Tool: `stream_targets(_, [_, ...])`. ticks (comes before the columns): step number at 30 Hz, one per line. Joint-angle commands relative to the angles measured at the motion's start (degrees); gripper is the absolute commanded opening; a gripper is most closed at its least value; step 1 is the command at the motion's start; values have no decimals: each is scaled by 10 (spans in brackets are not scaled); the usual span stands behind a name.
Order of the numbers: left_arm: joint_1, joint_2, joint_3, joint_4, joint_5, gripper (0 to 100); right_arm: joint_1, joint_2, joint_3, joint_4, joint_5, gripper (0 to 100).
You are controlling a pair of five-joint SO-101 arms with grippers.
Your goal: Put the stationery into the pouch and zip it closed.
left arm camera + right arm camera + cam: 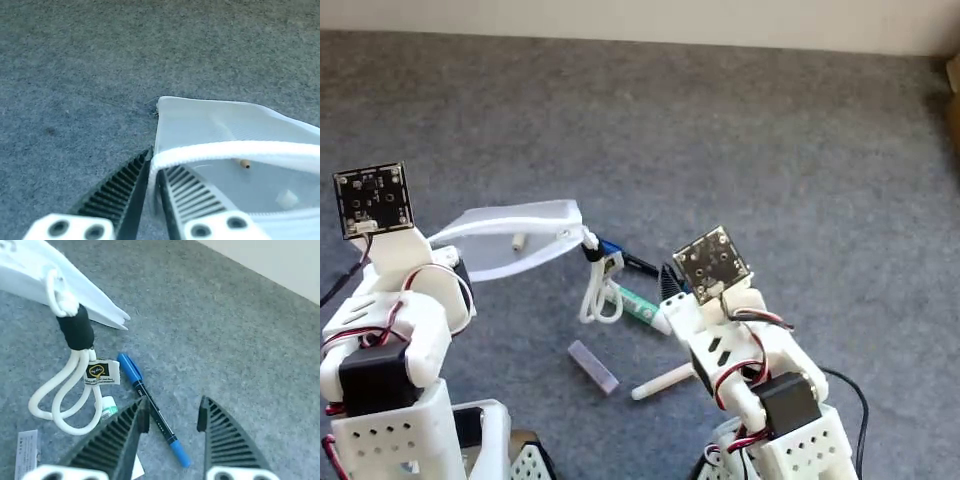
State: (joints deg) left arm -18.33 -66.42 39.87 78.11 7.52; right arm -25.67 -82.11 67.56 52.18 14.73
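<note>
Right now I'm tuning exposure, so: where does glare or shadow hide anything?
High view: even light, soft shadows, the pouch glares white but shows. Left wrist view: its rim is brightest, contents visible. Right wrist view: pouch corner washed white; blue pen evenly lit.

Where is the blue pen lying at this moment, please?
The blue pen lies on the grey table below the open right gripper, next to the white cord loop of the pouch.
</note>
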Motion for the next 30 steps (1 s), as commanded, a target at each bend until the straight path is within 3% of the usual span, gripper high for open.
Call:
stream_targets(1, [-11, 6, -26, -13, 7, 11, 7, -3, -38, 4, -6, 155])
stream_targets(18, [-11, 7, -25, -10, 6, 11, 51, 288, -131, 55, -5, 159])
stream_targets(30, [-11, 9, -24, -10, 6, 11, 49, 487, -214, 52, 65, 159])
